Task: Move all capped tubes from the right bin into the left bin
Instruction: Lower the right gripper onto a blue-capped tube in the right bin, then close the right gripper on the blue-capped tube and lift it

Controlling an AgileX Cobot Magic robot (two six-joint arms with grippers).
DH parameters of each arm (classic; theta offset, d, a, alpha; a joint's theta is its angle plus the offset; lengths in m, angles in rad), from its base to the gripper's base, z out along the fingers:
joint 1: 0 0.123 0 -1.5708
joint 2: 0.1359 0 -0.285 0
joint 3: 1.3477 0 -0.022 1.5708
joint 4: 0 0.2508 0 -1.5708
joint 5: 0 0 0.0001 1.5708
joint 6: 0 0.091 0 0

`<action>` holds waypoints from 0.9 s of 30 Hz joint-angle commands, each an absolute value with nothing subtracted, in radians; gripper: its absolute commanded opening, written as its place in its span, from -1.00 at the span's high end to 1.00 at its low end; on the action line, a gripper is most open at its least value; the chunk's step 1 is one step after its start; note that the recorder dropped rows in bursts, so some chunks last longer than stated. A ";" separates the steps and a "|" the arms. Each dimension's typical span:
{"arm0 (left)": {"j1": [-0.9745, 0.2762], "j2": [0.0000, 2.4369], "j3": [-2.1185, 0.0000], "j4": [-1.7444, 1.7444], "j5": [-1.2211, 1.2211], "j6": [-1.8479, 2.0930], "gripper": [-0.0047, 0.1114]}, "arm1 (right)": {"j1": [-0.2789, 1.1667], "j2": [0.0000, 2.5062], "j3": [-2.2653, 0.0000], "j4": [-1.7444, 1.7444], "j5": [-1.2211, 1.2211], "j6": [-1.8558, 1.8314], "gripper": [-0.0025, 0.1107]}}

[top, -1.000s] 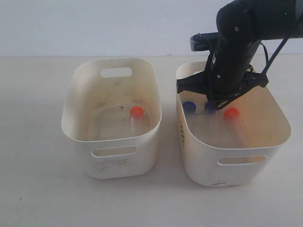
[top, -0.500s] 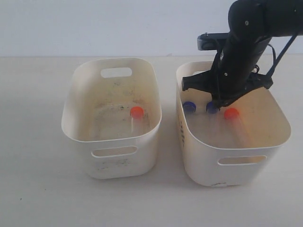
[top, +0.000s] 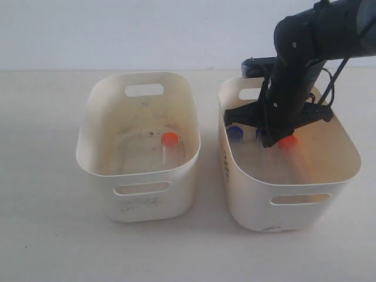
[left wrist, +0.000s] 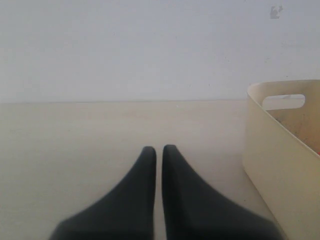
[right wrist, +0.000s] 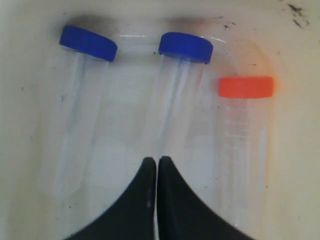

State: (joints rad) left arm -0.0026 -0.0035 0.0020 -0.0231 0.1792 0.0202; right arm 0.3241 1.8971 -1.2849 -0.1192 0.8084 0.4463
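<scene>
While right tool (right wrist: pixel 158 160) hangs pinched together, middle blue-capped tube (right wrist: pixel 176 97) just past its tips.

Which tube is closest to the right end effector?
The middle blue-capped tube; the right end effector points at it, not the other blue-capped tube or orange-capped tube.

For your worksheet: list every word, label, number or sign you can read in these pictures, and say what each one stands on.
No text is readable in any view.
Black print on the outer side of the right bin: seen edge-on and too small to read.
Faint graduation lines on the orange-capped tube: blurred, and no numbers can be made out.
</scene>
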 commanded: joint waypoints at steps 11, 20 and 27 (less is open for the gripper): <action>-0.010 0.000 0.000 -0.026 0.172 0.016 0.85 | 0.319 1.897 -1.285 -0.140 0.786 0.488 0.72; -0.010 0.000 0.000 -0.026 0.172 0.016 0.85 | 0.319 1.897 -1.285 -0.140 0.778 0.488 -0.08; -0.010 0.000 0.000 -0.026 0.172 0.016 0.85 | 0.319 1.958 -1.285 -0.148 0.785 0.490 -0.09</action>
